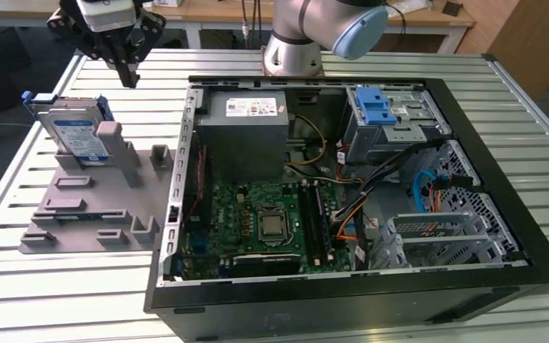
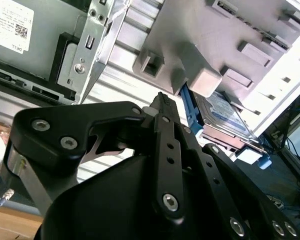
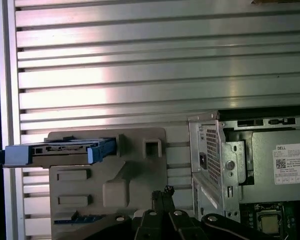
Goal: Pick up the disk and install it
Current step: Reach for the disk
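Pincer (image 1: 129, 77), narrow and empty, hangs near the upright disk (image 1: 72, 136), seen edge-on in the first wrist view.

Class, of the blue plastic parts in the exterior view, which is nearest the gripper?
The blue rails framing the disk, upright in the grey fixture outside the computer case, close to the gripper. The blue tab sits inside the case.

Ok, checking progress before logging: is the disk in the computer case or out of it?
Out. The disk stands on edge in the grey fixture beside the open case; the end effector hangs clear of it.
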Motion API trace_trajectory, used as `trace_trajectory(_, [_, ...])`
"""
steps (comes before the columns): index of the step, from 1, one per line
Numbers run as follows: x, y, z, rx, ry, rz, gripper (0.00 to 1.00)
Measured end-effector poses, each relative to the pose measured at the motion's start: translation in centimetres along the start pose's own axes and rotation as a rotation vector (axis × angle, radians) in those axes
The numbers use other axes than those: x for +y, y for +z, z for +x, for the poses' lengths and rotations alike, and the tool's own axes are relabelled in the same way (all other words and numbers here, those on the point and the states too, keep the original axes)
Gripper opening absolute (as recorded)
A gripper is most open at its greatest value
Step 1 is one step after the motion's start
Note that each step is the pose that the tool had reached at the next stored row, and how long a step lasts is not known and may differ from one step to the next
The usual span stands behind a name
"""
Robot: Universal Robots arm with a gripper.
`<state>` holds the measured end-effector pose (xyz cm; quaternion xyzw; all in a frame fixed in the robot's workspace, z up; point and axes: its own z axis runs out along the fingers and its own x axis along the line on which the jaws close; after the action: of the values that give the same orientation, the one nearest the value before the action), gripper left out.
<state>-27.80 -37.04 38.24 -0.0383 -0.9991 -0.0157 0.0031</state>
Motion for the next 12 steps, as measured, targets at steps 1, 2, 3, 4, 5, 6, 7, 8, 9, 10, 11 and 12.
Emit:
trace_trajectory(1, [-0.01,0.01,0.00,-0.0001,0.000,0.0016,0.11])
trace_trajectory(2, [-0.01,0.01,0.03,0.0000,0.000,0.0023,0.11])
trace_trajectory(3, [-0.01,0.01,0.11,0.0002,-0.001,0.0025,0.11])
trace_trajectory(4, [-0.01,0.02,0.24,0.0001,-0.001,0.0025,0.11])
trace_trajectory(5, [0.00,0.04,0.39,0.0000,-0.002,0.0024,0.11])
trace_trajectory(6, [0.02,0.04,0.58,0.0001,-0.002,0.0025,0.11])
trace_trajectory(7, [0.05,0.05,0.78,0.0000,-0.002,0.0024,0.11])
trace_trajectory(8, [0.11,0.05,0.98,0.0000,-0.002,0.0024,0.11])
trace_trajectory(9, [0.15,0.06,1.23,0.0001,-0.002,0.0024,0.11])
trace_trajectory(10, [0.18,0.07,1.47,0.0001,-0.002,0.0024,0.11])
trace_trajectory(11, [0.20,0.08,1.74,-0.0001,-0.002,0.0023,0.11])
trace_trajectory(12, [0.21,0.08,2.01,-0.0002,-0.002,0.0023,0.11])
